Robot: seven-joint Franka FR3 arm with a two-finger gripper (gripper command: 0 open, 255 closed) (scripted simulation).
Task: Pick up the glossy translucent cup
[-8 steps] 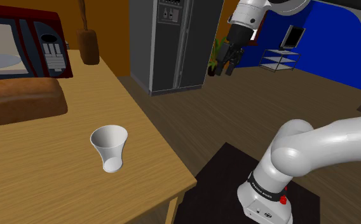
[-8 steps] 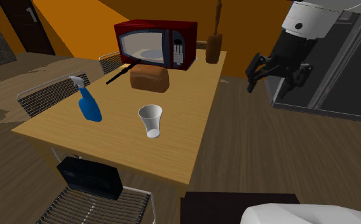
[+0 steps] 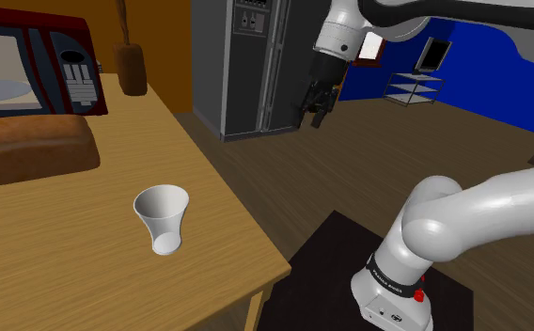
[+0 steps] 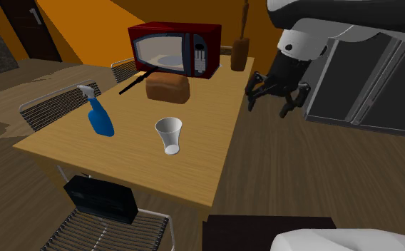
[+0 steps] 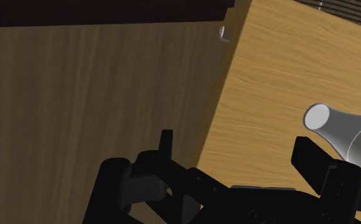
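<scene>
The cup (image 3: 162, 218) stands upright on the table (image 3: 220, 226), mouth up, in the lower left of the shoulder view and close to the table's near edge. It looks white and faintly see-through. In the second exterior view the cup (image 4: 169, 135) sits near the middle of the frame, with a blue spray bottle (image 4: 99, 115) to its left and a bread loaf (image 4: 168, 88) above it, in front of a red microwave (image 4: 172, 48).

The gripper (image 4: 269, 105) hangs in the air right of centre in that view, off the table's (image 4: 212, 153) right edge and well apart from the cup. Its fingers are spread with nothing between them. In the shoulder view the gripper (image 3: 314, 113) shows at upper centre, in front of a grey fridge (image 3: 256, 66). In the wrist view the gripper (image 5: 239, 153) hangs over the table's (image 5: 274, 83) edge, and the cup (image 5: 351, 137) lies outside the gap, beside one finger.
</scene>
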